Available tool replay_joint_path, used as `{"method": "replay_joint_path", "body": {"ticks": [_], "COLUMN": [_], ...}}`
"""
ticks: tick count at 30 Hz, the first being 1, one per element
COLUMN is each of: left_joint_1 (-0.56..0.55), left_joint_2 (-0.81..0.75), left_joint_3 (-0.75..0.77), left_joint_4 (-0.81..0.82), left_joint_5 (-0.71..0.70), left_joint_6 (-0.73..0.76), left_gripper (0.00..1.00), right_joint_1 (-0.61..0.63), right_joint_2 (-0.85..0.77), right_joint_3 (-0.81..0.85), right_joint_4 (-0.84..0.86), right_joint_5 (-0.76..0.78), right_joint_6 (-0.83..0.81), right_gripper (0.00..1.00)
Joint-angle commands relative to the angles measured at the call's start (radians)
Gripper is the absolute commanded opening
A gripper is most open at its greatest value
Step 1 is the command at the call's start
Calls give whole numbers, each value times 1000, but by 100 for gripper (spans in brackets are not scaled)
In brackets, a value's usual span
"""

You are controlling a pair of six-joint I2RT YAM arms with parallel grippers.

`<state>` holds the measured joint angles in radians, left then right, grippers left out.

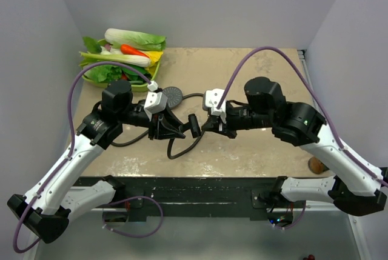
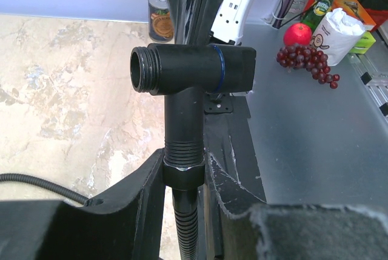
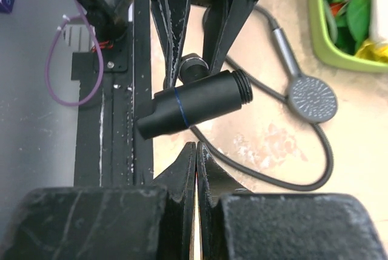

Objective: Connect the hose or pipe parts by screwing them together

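Observation:
My left gripper is shut on the hex end nut of the dark ribbed hose. The threaded stem of a black T-shaped pipe fitting stands in that nut, with some thread showing above it. In the top view the fitting hangs between the left gripper and the right gripper. My right gripper is shut on nothing, its tips just short of the fitting. The grey shower head lies face up on the table, the hose looping from it.
A green basket of vegetables sits at the table's far left corner. A can stands by the right front edge. Beyond the table the left wrist view shows grapes and a paper cup.

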<state>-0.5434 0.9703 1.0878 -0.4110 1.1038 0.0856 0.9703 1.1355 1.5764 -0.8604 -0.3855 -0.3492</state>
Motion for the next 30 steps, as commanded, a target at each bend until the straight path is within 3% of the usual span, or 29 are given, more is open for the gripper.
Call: {"method": "replay_joint_path", "body": {"ticks": [1,14,30], "left_joint_1": [8,10,8], "left_joint_2": [-22,-25,-33], "left_joint_3": [14,6,-6], "left_joint_4": [57,55,37], "left_joint_5": [34,19,24], "left_joint_6": [-29,-26,-3], "left_gripper": [0,0,0], "right_joint_1": [4,2,4], "right_joint_2": [21,41,99], "right_joint_3": [-12,30,85], "right_joint_4": [14,113,205], "right_joint_5": [-47,-234,-237], "right_joint_6": [-13,26,29], "right_gripper": [0,0,0]}}
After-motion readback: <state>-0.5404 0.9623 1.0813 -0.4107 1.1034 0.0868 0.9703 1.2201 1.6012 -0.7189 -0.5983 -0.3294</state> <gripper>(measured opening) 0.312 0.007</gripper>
